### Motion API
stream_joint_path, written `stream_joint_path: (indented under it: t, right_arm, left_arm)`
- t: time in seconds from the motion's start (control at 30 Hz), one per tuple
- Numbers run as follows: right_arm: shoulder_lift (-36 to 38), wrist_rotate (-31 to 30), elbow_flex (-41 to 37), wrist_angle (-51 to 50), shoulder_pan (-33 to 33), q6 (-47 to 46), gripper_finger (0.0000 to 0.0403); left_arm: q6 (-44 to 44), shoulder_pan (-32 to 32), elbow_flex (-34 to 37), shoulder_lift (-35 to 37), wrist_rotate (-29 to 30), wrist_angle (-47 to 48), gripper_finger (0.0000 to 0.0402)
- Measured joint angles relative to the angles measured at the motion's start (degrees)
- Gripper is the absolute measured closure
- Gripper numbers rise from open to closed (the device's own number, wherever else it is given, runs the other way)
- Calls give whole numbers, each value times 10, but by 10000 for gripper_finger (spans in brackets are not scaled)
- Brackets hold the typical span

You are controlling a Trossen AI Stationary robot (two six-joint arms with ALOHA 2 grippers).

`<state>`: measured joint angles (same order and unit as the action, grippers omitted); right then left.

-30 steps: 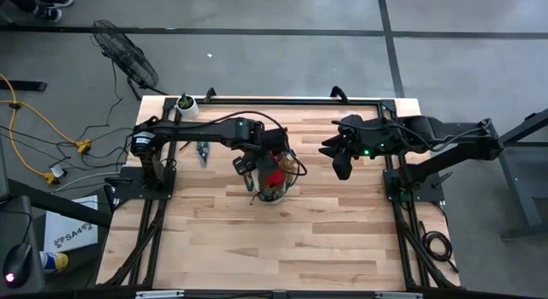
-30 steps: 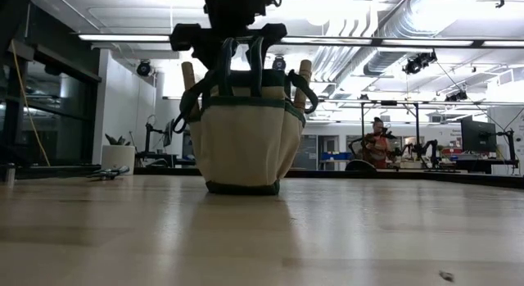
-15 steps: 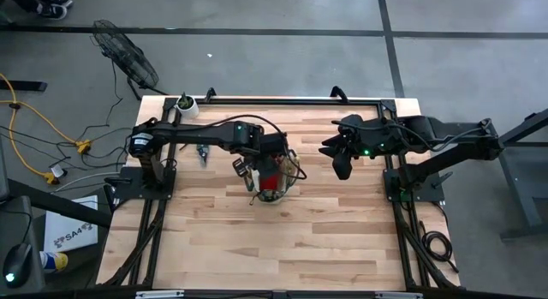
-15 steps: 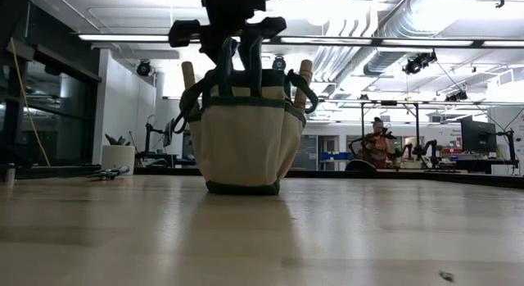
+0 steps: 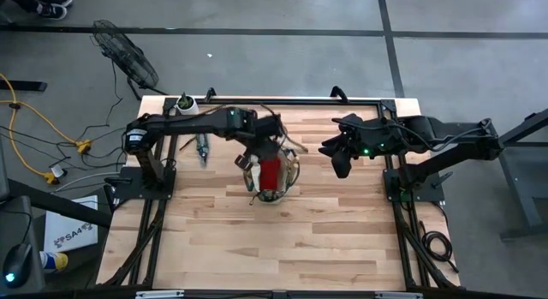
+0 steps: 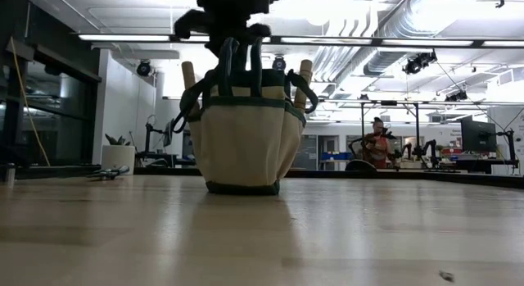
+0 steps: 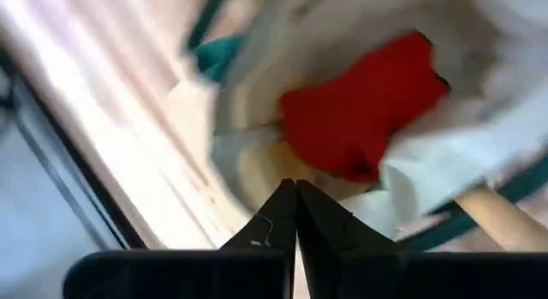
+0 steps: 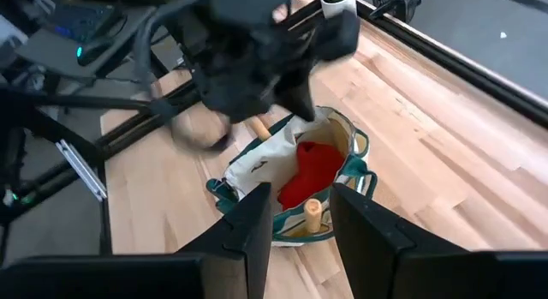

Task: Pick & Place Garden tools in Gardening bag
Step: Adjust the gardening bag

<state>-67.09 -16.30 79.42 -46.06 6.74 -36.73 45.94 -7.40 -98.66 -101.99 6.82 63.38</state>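
1. Since a second ago the left hand (image 5: pixel 267 136) has pulled up and back from the mouth of the small tan canvas gardening bag with dark green trim (image 5: pixel 272 175), swinging toward the far side of the counter (image 5: pixel 342 239), and its two dark fingers (image 7: pixel 295 218) have gone from spread wide to pressed flat together with nothing between them.
2. The bag now sits just below and slightly ahead of that hand. The left wrist view looks down into it, where the red glove (image 7: pixel 360 119) lies in the main compartment and a pale wooden tool handle (image 7: pixel 497 215) stands in a side pocket.
3. The loose tool left on the counter, a dark-green-handled pruning shear (image 5: pixel 203 149), lies well off to the outer side of the left hand, toward that arm's own base. Its long axis runs from the near edge to the far edge of the counter.
4. The right hand (image 5: pixel 340 158) hangs on the other side of the bag, well apart from it, fingers part-open and empty.
5. My judgement: the left arm is much the nearer to the shear, so the reach should be its job, with the wrist turned to grip across the shear's length.
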Motion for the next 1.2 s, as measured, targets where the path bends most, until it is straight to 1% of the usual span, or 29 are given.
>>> stream_joint_path:
  t: [0.03, 0.1, 0.2, 0.27, 0.33, 0.43, 0.5, 0.57, 0.63, 0.83, 1.0, 1.1, 1.2]
  right_arm:
    - [0, 0, 0, 0, 0, -11, 292]
    - [0, 1, 0, 0, 1, -26, 292]
    - [0, -3, 0, 0, 8, -40, 292]
    - [0, -3, 0, 0, 14, -42, 292]
    - [0, -11, 0, 0, 20, -51, 292]
    - [0, -30, 0, 0, 32, -67, 292]
    - [0, -42, 0, 0, 40, -74, 292]
    - [-5, -55, 0, 0, 48, -87, 292]
    - [-12, -58, 0, 4, 58, -91, 292]
    - [-62, -31, 0, 32, 83, -41, 292]
    - [-100, -18, 0, 36, 86, -25, 292]
    - [-119, 19, 0, 55, 83, 8, 292]
    - [-137, 78, 0, 88, 67, 39, 292]
  left_arm:
    - [-30, -9, 0, 1, -5, -5, 400]
    - [-78, -26, 0, 1, -35, -6, 400]
    - [-133, -47, 0, 0, -90, -1, 401]
    - [-161, -54, 0, 0, -111, 4, 401]
    - [-169, -54, 0, 0, -111, 10, 401]
    - [-169, -53, 0, 0, -83, 10, 401]
    - [-169, -56, 0, 0, -77, 3, 401]
    - [-174, -66, 0, 2, -82, -4, 401]
    - [-179, -79, 0, 6, -103, -6, 401]
    - [-193, -114, 0, 10, -160, -7, 401]
    - [-208, -133, 0, 30, -206, -1, 401]
    - [-216, -149, 0, 53, -217, 2, 401]
    - [-228, -163, 0, 73, -221, -2, 401]
